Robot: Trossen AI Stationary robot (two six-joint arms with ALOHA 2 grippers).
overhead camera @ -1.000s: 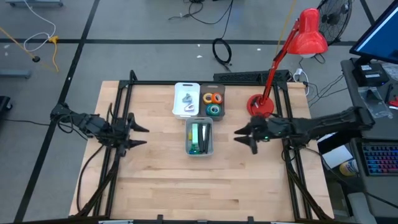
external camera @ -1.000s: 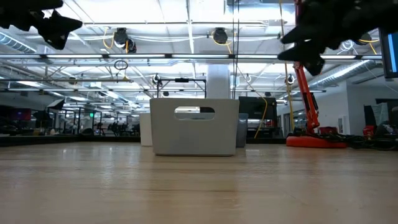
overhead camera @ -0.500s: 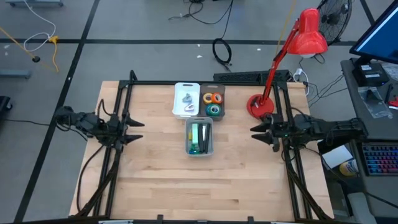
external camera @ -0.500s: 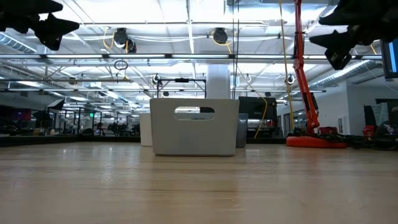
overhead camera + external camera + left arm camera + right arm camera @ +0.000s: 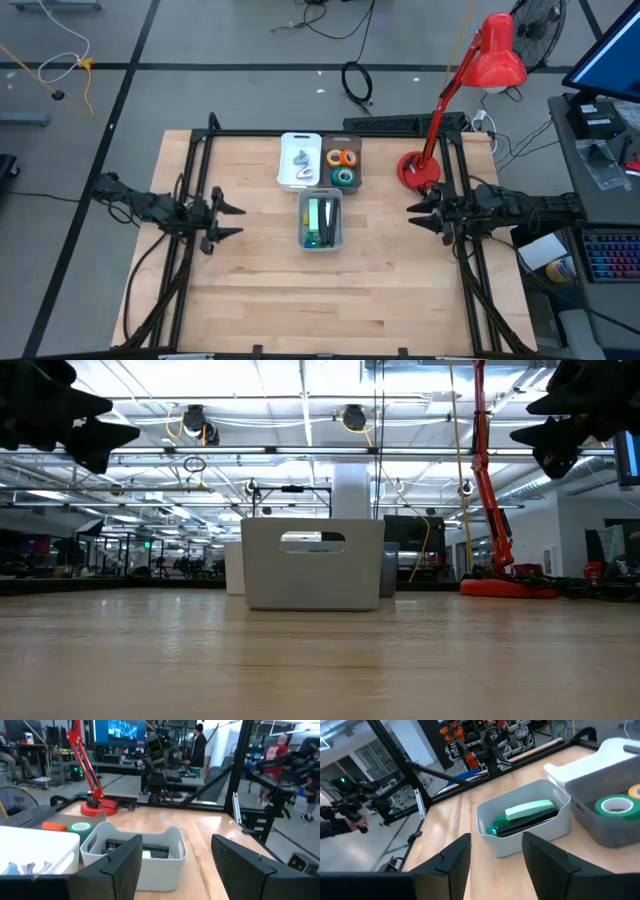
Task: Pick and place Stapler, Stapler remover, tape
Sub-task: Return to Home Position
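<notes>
Bin [image 5: 520, 842] gray; staplers [image 5: 530, 810] green; tape [image 5: 603, 806] orange, green.

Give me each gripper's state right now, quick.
Left gripper: open, holding nothing, above the table's left side.
Right gripper: open, holding nothing, above the table's right side.

staplers [image 5: 321, 220] in near bin [image 5: 320, 247], tape [image 5: 343, 166] behind, perhaps removers [image 5: 301, 162] alongside
</notes>
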